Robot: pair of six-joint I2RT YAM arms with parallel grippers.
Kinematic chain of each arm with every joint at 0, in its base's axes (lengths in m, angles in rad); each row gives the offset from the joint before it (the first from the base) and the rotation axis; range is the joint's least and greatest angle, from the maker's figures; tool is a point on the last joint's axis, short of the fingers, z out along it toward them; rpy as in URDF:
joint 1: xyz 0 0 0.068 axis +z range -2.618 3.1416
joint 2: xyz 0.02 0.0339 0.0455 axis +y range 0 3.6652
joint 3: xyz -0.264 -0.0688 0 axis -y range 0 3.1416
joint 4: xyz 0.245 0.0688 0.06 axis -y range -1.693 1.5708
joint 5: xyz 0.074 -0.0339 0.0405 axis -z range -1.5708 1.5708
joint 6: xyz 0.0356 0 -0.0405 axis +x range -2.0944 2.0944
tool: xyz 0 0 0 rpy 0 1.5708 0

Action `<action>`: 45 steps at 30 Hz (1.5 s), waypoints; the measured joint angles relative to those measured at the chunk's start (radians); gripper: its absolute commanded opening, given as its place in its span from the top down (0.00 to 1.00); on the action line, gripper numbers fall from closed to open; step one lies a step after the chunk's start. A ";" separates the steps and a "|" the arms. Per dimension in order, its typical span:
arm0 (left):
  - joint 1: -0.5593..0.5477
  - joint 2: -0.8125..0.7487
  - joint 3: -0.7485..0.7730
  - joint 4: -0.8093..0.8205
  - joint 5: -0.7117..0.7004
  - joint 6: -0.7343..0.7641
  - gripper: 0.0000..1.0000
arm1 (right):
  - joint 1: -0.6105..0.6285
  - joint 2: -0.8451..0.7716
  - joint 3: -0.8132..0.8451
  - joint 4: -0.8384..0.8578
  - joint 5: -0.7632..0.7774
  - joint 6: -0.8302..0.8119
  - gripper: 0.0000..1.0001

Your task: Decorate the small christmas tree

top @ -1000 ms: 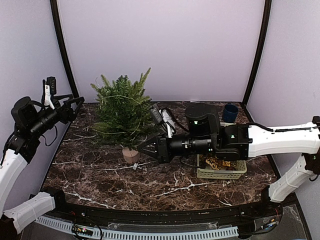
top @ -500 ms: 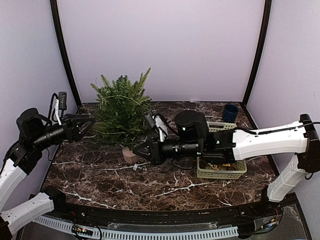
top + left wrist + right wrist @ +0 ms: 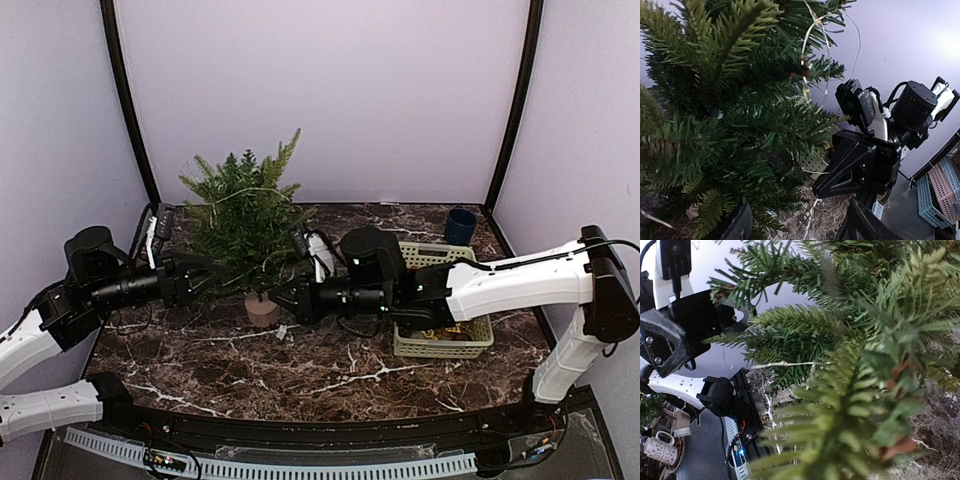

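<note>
You are looking at the small christmas tree (image 3: 243, 215) standing in its beige pot (image 3: 262, 311) toward the back left of the dark marble table (image 3: 330, 370). Both of your arms are closing in on it from opposite sides.

Your left gripper (image 3: 203, 277) is reaching in from the left at the level of the lower branches. Its fingers (image 3: 735, 227) are standing wide apart with needles between them, clamping nothing.

Your right gripper (image 3: 283, 299) is pointing at the tree from the right, well above the pot and in among the branches. Its jaws are pressed together. You cannot tell whether anything thin is pinched between them.

A fine wire with tiny lights (image 3: 804, 52) is lying draped over the upper branches.

Behind your right arm, a pale green basket (image 3: 440, 351) is sitting on the right half of the table, well apart from the tree, and a dark blue cup (image 3: 460, 226) is standing near the back right corner.
</note>
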 measured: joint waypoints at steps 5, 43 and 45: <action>-0.065 0.039 0.000 0.018 -0.055 -0.003 0.32 | -0.013 0.001 -0.023 0.010 0.015 -0.007 1.00; -0.075 -0.021 0.151 -0.183 -0.236 0.034 0.30 | 0.005 0.012 -0.086 0.119 -0.042 0.013 1.00; -0.075 -0.029 0.204 -0.229 -0.265 0.040 0.29 | 0.006 -0.018 -0.103 0.118 -0.036 0.014 1.00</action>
